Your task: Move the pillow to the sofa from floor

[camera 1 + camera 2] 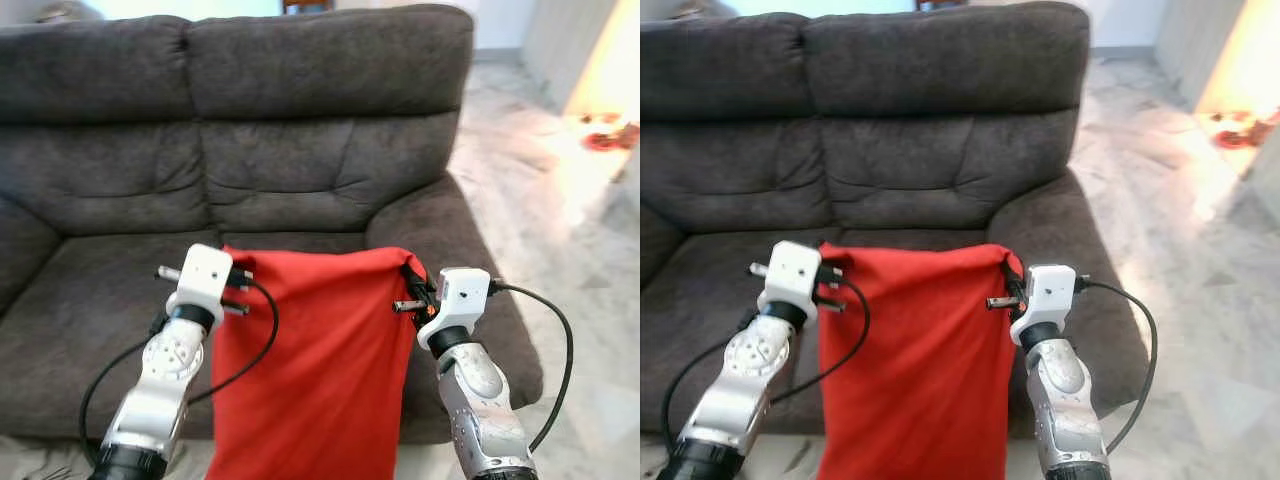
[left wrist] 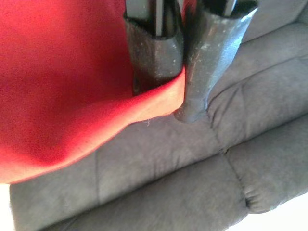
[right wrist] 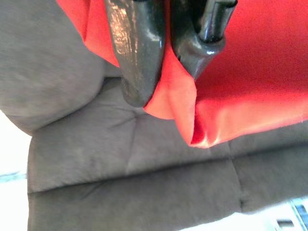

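Clamped tight on the top corners of the red pillow [image 1: 310, 370], left tool [image 2: 180, 72] and right tool [image 3: 161, 57] alike, fingers pinched almost shut with only a fold of cloth between them; held up in front of the dark grey sofa [image 1: 300, 150], top edge stretched level between the two, lower end hanging past the seat front. Best carried forward over the seat cushion with both corners kept level and taut, lowered until the bulk rests on the cushion, then released together; probably late in the task.

Left gripper [image 2: 180, 72] pinching red pillow [image 2: 62, 82] edge, dark grey sofa [image 2: 192, 183] beyond
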